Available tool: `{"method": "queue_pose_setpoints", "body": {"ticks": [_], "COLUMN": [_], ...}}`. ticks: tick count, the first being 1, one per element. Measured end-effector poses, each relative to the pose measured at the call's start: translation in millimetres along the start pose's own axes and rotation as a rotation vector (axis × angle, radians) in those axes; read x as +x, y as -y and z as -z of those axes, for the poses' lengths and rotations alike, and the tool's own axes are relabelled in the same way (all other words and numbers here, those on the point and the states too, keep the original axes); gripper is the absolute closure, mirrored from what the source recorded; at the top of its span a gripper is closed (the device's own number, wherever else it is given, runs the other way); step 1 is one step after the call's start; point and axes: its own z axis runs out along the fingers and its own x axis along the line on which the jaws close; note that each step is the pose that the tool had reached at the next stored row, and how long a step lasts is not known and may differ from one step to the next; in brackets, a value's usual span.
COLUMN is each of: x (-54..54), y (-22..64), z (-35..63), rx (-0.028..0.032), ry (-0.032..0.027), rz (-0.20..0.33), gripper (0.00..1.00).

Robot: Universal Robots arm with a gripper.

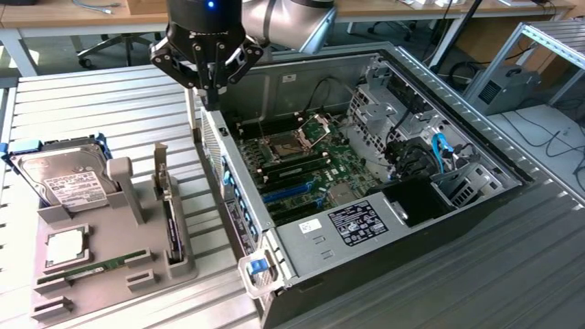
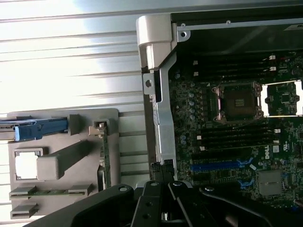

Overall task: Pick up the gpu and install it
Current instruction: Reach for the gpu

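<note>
Hovers over the rear wall of the open computer case point(image 1: 384, 205): gripper point(image 1: 212, 103) empty, fingers point(image 1: 208, 92) clenched together on nothing.

Well apart from it, on the slatted desk point(image 1: 109, 110), stands the gpu point(image 1: 169, 219), untouched. Sits on its long edge in a slot of the grey holder tray point(image 1: 137, 274), silver bracket at the far end pointing up. Probably parked edge-up so that the thin card can be pinched from above and lowered in the same attitude.

Shares that tray with a hard drive point(image 1: 68, 178) propped in a blue-handled cradle, a square processor chip point(image 1: 66, 247) lying flat, and a green memory stick point(image 1: 96, 266) in a groove. Looks like a staging rack, each part with its own seat.

Lies on its side, that case, panel off and motherboard facing up, presumably to leave the blue expansion slots point(image 1: 288, 192) reachable from overhead.

Writing: white label on the hard drive and black sticker point(image 1: 364, 223) on the metal shroud, print too small to read. Possibly a Dell mark point(image 2: 276, 148) on the board in the wrist view; not certain.
</note>
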Motion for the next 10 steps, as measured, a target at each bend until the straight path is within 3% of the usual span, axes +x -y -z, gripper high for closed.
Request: {"method": "queue_pose_setpoints", "body": {"ticks": [10], "x": [7.1], "y": [0.6], "z": [0.2], "rx": [0.0], "ry": [-0.0001], "rz": [0.0], "gripper": [0.89]}}
